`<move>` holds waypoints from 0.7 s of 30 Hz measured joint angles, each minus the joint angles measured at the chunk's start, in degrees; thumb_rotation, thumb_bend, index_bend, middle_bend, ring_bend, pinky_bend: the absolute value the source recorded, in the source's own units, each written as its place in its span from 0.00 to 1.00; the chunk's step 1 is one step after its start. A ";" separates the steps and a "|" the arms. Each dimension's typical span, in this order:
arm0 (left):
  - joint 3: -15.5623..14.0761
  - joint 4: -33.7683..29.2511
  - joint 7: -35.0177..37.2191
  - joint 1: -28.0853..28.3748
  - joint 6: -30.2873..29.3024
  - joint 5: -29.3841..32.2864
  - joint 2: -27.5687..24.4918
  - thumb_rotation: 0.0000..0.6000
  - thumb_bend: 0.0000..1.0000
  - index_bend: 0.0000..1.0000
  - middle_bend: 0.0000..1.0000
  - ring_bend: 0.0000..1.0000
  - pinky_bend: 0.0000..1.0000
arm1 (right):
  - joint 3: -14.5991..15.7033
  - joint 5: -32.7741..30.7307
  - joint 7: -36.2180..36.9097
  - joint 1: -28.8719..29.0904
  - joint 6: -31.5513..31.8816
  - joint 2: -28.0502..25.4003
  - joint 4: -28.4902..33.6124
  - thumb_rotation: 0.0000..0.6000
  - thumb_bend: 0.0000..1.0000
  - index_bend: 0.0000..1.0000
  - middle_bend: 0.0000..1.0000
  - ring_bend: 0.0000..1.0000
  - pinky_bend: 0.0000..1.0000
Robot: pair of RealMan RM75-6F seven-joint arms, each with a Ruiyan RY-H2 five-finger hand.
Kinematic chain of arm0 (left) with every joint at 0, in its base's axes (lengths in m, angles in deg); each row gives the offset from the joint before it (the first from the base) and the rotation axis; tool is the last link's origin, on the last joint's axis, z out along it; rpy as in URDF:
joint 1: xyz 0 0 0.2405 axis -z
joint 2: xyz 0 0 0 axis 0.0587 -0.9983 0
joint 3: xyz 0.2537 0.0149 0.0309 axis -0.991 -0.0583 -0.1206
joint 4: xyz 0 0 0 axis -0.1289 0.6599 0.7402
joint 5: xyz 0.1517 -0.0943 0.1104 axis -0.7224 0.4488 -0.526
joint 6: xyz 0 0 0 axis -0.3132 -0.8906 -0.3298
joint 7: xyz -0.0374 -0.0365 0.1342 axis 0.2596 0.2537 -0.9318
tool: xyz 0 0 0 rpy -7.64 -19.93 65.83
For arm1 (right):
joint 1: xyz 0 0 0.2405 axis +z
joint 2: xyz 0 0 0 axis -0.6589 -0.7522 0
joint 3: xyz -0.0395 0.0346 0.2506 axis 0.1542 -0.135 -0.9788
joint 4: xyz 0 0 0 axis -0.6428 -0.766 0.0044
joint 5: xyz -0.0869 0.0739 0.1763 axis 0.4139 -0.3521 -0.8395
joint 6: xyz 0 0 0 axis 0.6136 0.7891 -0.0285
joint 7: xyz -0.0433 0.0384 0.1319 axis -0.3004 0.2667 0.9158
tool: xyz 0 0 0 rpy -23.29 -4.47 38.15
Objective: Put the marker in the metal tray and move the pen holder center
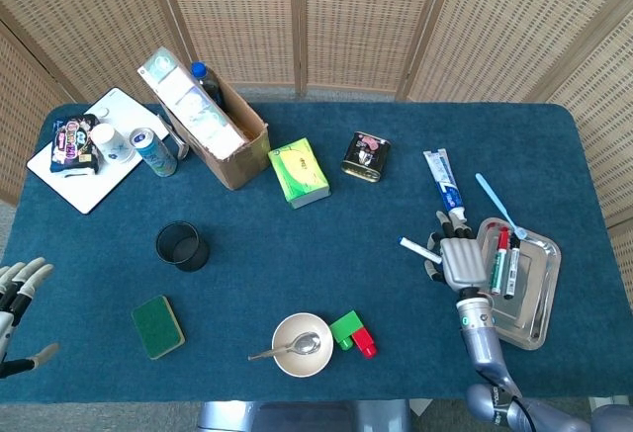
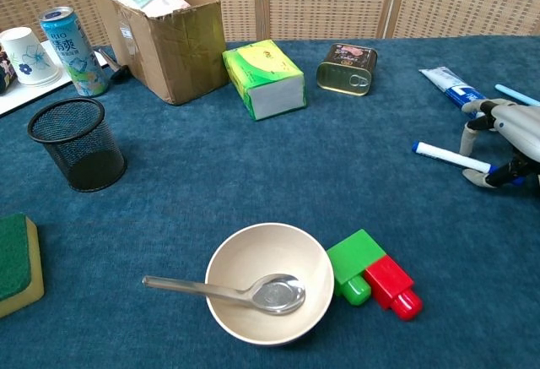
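My right hand [image 1: 458, 262] pinches a white marker with a blue cap [image 1: 419, 250] just left of the metal tray [image 1: 524, 320]. In the chest view the marker [image 2: 451, 157] sticks out leftward from the hand [image 2: 506, 132], lying on the cloth. Two markers, one red [image 1: 499, 249] and one dark [image 1: 511, 266], lie in the tray. The black mesh pen holder [image 1: 182, 246] stands upright at the left of the table, also seen in the chest view [image 2: 76, 143]. My left hand [image 1: 17, 292] hovers off the table's lower left edge, fingers spread, holding nothing.
A cardboard box [image 1: 213, 126], green tissue box [image 1: 300, 173], tin can [image 1: 366, 156], toothpaste [image 1: 444, 185] and blue toothbrush [image 1: 499, 206] lie further back. In front are a bowl with a spoon [image 2: 268, 291], green and red blocks [image 2: 375, 279] and a green sponge [image 1: 158, 326].
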 measured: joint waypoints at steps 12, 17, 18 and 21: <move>-0.08 0.10 0.26 0.07 0.15 0.09 -0.12 1.00 0.10 0.00 0.00 0.00 0.03 | 0.38 0.91 0.18 -0.33 1.67 0.46 -0.78 1.00 0.40 0.58 0.03 0.04 0.23; 0.11 0.18 0.82 0.32 0.46 0.50 -0.17 1.00 0.10 0.00 0.00 0.00 0.03 | 0.83 2.62 0.62 -0.91 3.78 -0.82 0.98 1.00 0.40 0.59 0.03 0.04 0.23; 0.17 0.22 0.95 0.35 0.44 0.57 -0.18 1.00 0.10 0.00 0.00 0.00 0.03 | 0.90 2.96 0.67 -1.03 4.22 -1.18 1.46 1.00 0.40 0.59 0.03 0.04 0.23; 0.49 0.49 1.70 0.53 0.48 1.15 -0.17 1.00 0.10 0.00 0.00 0.00 0.04 | 1.08 4.04 0.74 -1.54 5.79 -2.73 3.69 1.00 0.40 0.59 0.03 0.05 0.23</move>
